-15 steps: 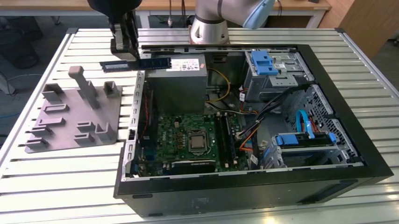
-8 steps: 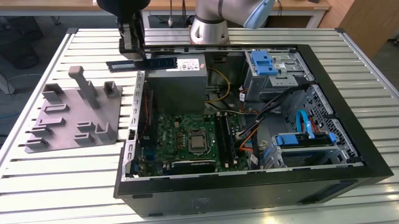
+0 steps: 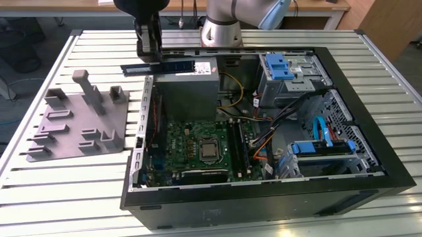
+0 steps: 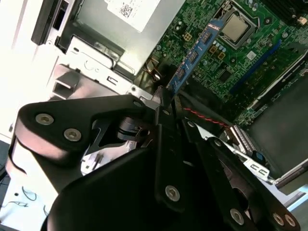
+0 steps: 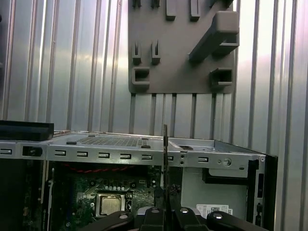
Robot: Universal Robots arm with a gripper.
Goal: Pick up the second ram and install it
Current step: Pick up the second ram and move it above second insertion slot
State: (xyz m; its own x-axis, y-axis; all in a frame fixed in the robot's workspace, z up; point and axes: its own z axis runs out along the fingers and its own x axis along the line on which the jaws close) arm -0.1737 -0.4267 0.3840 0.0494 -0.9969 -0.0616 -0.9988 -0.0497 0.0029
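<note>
Over the case's (image 3: pixel 277 49) far corner, at the exterior view's left, the gripper (image 3: pixel 147 58) is seen clamped on the ram (image 3: pixel 177 65) — long axis level, running toward that view's right above the power supply (image 3: pixel 188 86). Slots (image 3: pixel 232 143) are judged well apart — nearer that camera.
</note>
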